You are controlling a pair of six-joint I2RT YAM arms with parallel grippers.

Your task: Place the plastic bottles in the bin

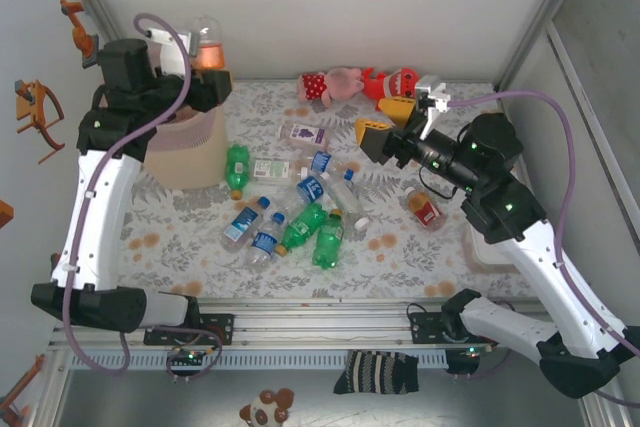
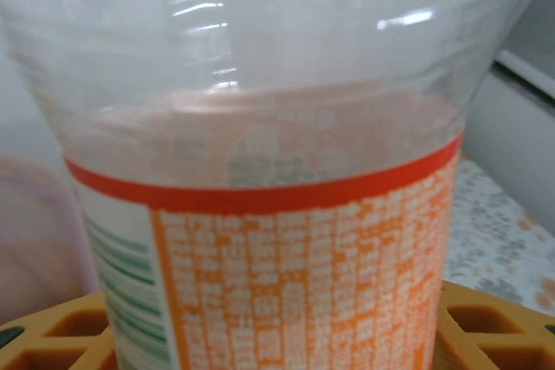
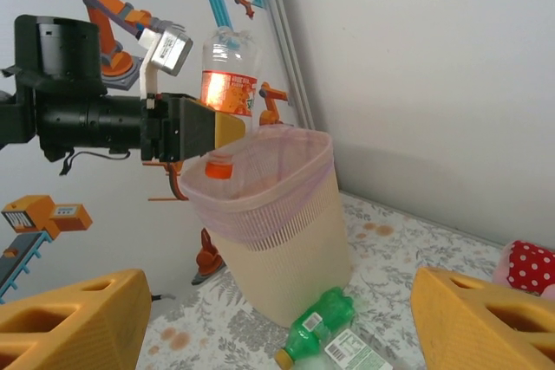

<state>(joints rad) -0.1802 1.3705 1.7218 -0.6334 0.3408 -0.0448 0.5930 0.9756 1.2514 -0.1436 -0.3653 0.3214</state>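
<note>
1. Left pincer [image 3: 217, 127] is clamping the orange-labelled bottle [image 3: 230, 75] around its label, one yellow finger pressing on each side.
2. That bottle is hanging upside down with its long axis pretty much vertical. The orange cap is pointing down and sitting right at rim level of the bin [image 3: 286, 214], at the right edge as far as I can see.
3. So the bit that matters is that the bin's right edge is lying straight below the pincer. My guess is that just letting go drops it in with no sideways travel. The cap is sitting closer to the right edge than to the middle.
4. Right pincer [image 1: 385, 119] is hovering with its jaws wide apart, gripping nothing, well apart from the bin and facing it.
5. The other bottles [image 1: 300, 209] are lying on their sides on the worktop [image 1: 170, 237] between the arms. The red-labelled one [image 1: 425, 209] is lying nearest the right arm. A green one [image 1: 237, 167] is lying just beside the bin's base, nearer the left arm.
</note>
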